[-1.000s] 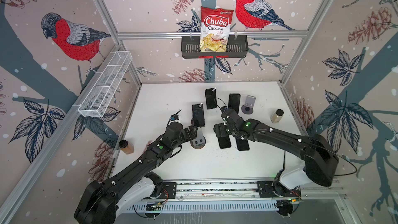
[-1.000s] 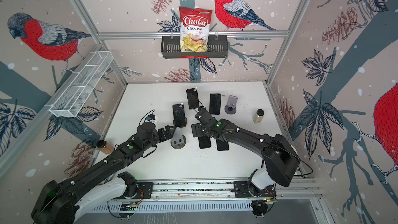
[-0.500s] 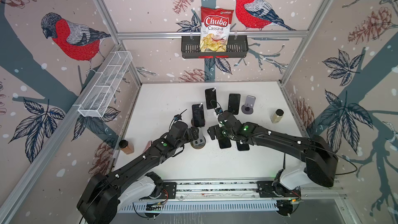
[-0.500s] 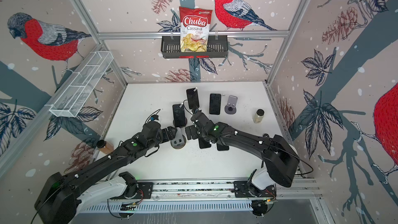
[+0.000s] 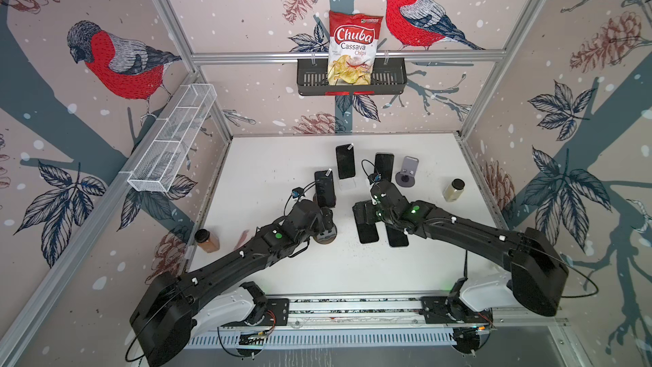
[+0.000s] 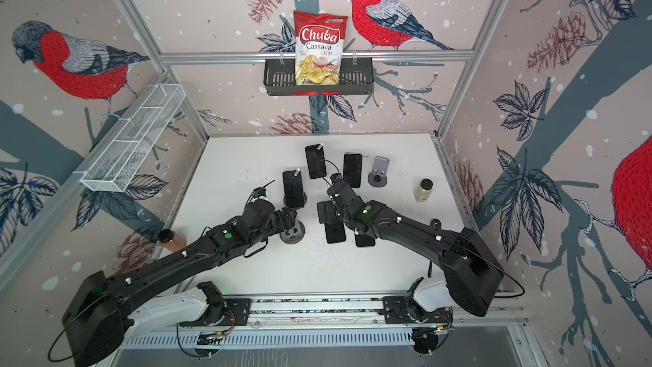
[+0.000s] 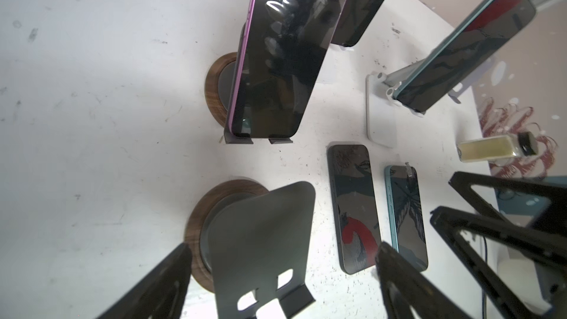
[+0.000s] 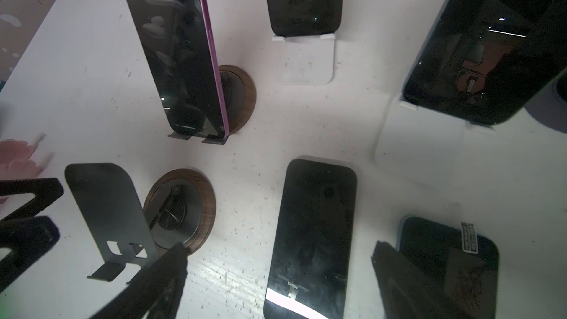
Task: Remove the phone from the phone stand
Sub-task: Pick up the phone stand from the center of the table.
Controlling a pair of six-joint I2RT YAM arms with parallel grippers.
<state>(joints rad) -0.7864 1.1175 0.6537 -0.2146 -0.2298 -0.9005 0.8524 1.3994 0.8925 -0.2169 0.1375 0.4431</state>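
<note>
Noted left pincer (image 5: 326, 221) shifted toward 3 o'clock since earlier frames, jaws apart, by an empty stand (image 7: 260, 240). Found purple-edged phone (image 5: 325, 188) leaning upright on its phone stand (image 7: 218, 87), at 12 o'clock just beyond. Judged right pincer (image 5: 365, 211), also spread, farther off.

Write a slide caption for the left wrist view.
Open left tool framing an empty stand; beyond it, a purple-edged phone leans on a second stand.
</note>
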